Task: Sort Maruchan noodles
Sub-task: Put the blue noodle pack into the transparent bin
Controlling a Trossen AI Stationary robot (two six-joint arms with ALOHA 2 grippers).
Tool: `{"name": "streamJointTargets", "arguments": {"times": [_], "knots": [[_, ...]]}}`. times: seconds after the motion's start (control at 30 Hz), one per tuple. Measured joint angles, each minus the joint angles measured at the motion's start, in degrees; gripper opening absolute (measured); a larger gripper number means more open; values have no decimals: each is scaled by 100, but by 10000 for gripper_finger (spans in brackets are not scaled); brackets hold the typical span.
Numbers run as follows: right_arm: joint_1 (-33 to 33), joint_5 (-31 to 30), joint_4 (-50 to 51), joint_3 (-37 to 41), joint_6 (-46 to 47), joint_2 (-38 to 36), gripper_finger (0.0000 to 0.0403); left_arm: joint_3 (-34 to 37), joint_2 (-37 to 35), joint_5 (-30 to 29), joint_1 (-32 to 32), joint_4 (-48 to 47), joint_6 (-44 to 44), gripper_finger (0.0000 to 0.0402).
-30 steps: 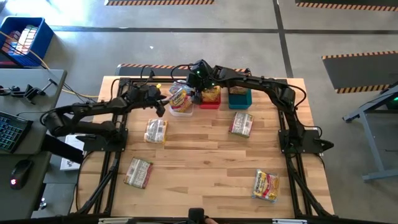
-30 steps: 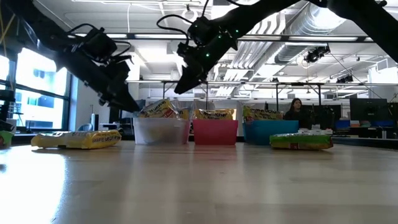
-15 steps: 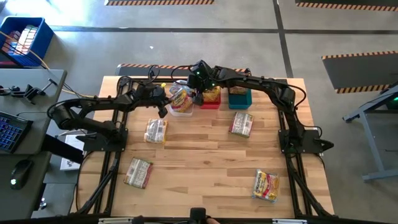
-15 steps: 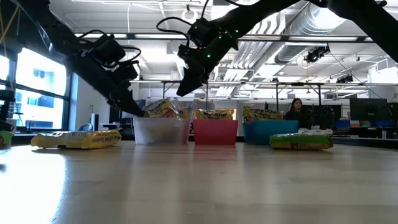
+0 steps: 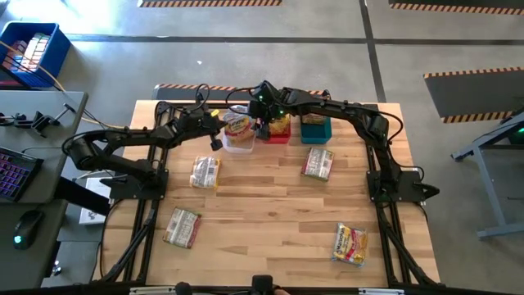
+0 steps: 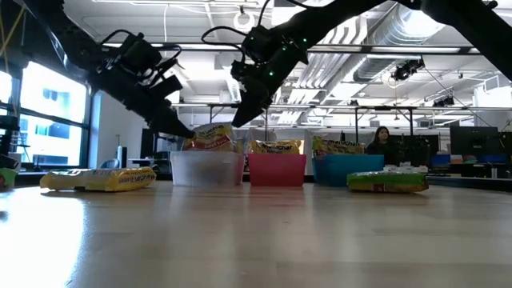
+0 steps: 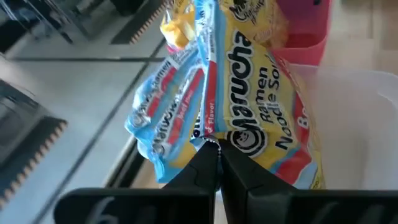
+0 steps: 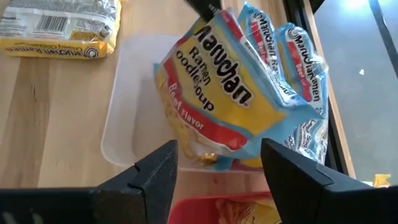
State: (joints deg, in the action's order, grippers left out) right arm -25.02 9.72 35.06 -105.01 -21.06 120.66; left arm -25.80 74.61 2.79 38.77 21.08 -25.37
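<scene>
Three bins stand in a row at the table's far side: clear [image 5: 238, 144], red [image 5: 276, 136] and teal [image 5: 315, 131]. Maruchan noodle packets stand on edge in the clear bin. The front one [image 8: 208, 106] is yellow, blue and red. My left gripper [image 7: 212, 160] is at the clear bin's left side, shut on that packet. My right gripper [image 8: 214, 171] hangs open above the clear bin [image 8: 134, 118] with nothing between its fingers. In the low view the left gripper [image 6: 186, 132] is lower and the right gripper [image 6: 244, 118] higher. My left gripper pinches the front packet's crimped edge [image 7: 205, 138] between its two fingertips. It comes in slanting down from the table's left. The packet stands tilted, its lower part inside the clear bin [image 7: 360, 118], against another packet [image 7: 165, 118] behind it.
Several more packets lie flat on the table: one [image 5: 205, 172] near the clear bin, one [image 5: 182, 227] near left, one [image 5: 318, 163] below the teal bin and one [image 5: 350, 243] near right. The table's middle is bare wood.
My left gripper has moved toward the clear bin, to the table's right and a little up, and has taken hold of the front packet's edge. That packet now stands slightly higher above the bin's rim.
</scene>
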Motion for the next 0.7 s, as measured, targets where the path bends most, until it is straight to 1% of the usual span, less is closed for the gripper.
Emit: {"name": "streamJointTargets", "arguments": {"times": [0.1,0.27,0.33,0.43,0.53,0.67,0.7], "knots": [[17,63,30,0,0,0,211,0,0,-129,-54,101,-237,1],[51,741,82,1,-26,1,206,0,0,-338,-108,380,-426,0],[105,806,-129,41,-46,41,193,0,0,-349,-108,459,-435,0],[189,681,-678,317,-100,55,157,0,-2,-351,-108,458,-433,0],[236,678,-1358,644,-139,55,102,1,-2,-351,-118,414,-433,0],[231,533,-1644,831,35,63,24,2,6,-351,-175,415,-433,0],[232,463,-1607,844,52,63,12,2,7,-351,-175,419,-433,0]]}}
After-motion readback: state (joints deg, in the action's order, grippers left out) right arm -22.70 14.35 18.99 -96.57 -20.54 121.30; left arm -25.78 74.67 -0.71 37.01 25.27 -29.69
